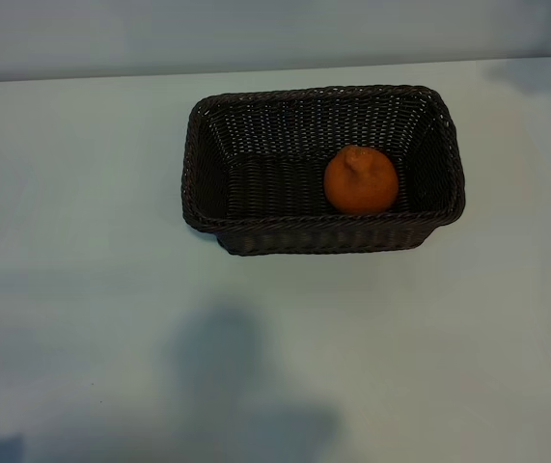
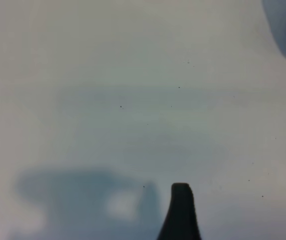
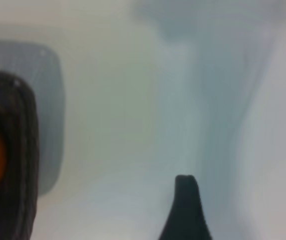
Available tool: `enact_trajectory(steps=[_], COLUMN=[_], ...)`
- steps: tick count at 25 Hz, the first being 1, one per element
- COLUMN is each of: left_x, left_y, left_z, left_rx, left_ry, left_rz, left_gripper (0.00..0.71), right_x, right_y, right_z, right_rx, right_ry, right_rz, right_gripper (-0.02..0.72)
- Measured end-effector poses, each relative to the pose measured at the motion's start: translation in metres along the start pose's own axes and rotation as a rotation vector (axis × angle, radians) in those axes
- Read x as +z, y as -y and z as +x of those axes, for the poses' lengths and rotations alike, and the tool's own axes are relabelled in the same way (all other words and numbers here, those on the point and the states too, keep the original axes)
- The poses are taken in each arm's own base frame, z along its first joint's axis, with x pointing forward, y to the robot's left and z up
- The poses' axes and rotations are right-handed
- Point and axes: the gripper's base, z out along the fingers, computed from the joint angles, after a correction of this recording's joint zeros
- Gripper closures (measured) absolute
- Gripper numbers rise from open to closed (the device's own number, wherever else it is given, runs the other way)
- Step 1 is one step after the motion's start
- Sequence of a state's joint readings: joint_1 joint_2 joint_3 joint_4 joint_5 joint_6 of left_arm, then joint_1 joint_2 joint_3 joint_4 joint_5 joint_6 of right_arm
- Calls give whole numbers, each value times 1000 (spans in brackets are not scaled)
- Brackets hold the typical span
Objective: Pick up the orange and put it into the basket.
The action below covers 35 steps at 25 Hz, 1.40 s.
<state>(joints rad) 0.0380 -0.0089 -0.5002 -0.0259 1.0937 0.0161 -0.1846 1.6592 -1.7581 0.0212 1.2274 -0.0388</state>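
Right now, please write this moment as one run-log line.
orange: inside basket, right half | left gripper: holds nothing | right gripper: holds nothing, off the basket

orange (image 1: pixel 360 180) in basket (image 1: pixel 256 230), right of centre

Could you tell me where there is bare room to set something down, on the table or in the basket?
The table lies bare left of, and in front of, the basket. Inside, its left half is free; the orange crowds the right half, near the front wall.
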Motion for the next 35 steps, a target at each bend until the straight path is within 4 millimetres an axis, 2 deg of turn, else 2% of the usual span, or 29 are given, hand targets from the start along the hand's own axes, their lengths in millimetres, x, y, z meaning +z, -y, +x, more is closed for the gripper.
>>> enact_trajectory(steps=[4, 12, 19, 20, 21, 24, 28, 35], left_x=[0, 0, 0, 0, 0, 0, 0, 0], left_y=[0, 0, 0, 0, 0, 0, 0, 0], left_z=[0, 0, 0, 0, 0, 0, 0, 0], left_rx=[0, 2, 2, 2, 2, 2, 2, 2], left_ry=[0, 0, 0, 0, 0, 0, 0, 0], left_rz=[0, 0, 0, 0, 0, 0, 0, 0], left_gripper=[118, 118, 118, 118, 118, 118, 118, 118], right_x=[-25, -98, -164, -179, -186, -198, -203, -187], right_y=[-1, -7, -10, -11, -11, -13, -14, -15], right_z=[23, 79, 143, 158, 168, 198, 237, 294], right_rx=[0, 6, 1, -1, -1, -2, 3, 9], right_ry=[16, 148, 332, 382, 406, 463, 514, 545], right_rz=[0, -20, -18, -17, -16, -14, -14, -15], right_gripper=[174, 175, 175, 175, 175, 175, 175, 176])
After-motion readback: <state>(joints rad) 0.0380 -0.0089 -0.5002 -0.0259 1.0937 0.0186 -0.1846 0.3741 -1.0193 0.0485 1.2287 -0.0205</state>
